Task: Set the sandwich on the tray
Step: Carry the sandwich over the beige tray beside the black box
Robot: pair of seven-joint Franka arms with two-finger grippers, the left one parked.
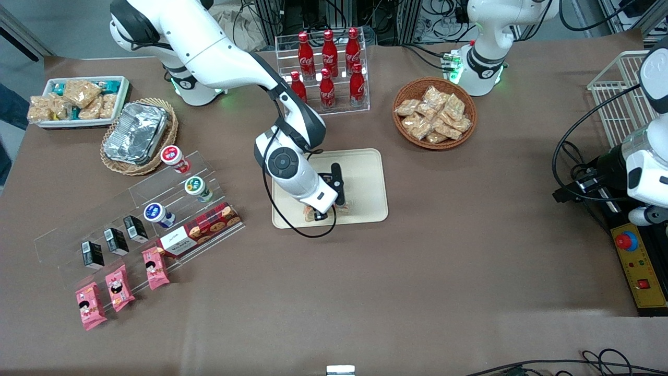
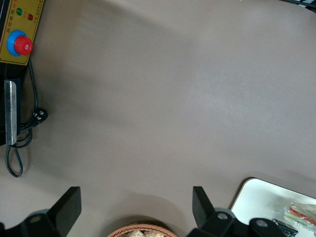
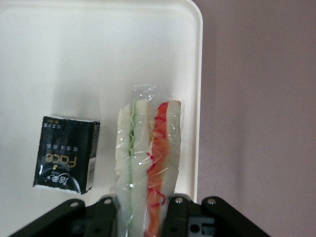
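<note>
The sandwich (image 3: 148, 148) is a clear-wrapped wedge of white bread with green and red filling. It lies over the cream tray (image 3: 98, 54), close to the tray's rim. My right gripper (image 3: 140, 219) is shut on the sandwich, with one finger pressed against each side of the wrap. In the front view the gripper (image 1: 326, 211) is low over the part of the tray (image 1: 365, 177) nearest the front camera. Bits of the sandwich (image 1: 311, 213) show under it. The tray corner (image 2: 256, 197) and the sandwich (image 2: 301, 212) also show in the left wrist view.
A small black carton (image 3: 64, 155) lies on the tray beside the sandwich. A rack of cola bottles (image 1: 327, 68) and a wicker basket of snacks (image 1: 434, 112) stand farther from the front camera. A clear tiered stand (image 1: 141, 224) with cups, cartons and pink packets is toward the working arm's end.
</note>
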